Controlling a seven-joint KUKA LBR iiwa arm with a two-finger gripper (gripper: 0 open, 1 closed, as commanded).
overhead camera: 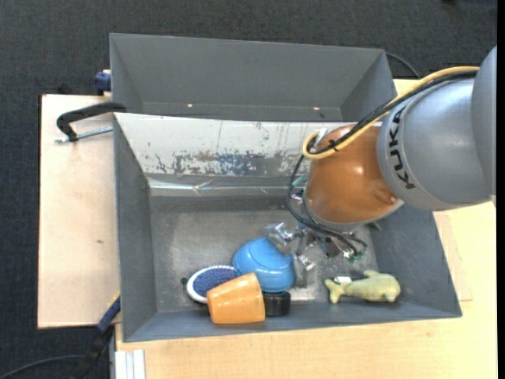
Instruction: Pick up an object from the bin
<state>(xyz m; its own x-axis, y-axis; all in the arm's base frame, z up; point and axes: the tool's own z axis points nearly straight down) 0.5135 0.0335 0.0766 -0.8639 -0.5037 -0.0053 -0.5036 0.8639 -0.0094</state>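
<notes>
One camera looks down on the grey metal bin (pixel 237 77) from above and a little to one side. The tilt is enough that the bin's far wall shows its whole inner face, while the near wall shrinks to a thin rim along the bottom. The camera sits close: the bin spans most of the width, with a margin of dark floor (pixel 237 6) beyond the far rim. The arm (pixel 442 148) crosses the bin's right edge and looms large, nearer the lens than the bin's bottom
</notes>
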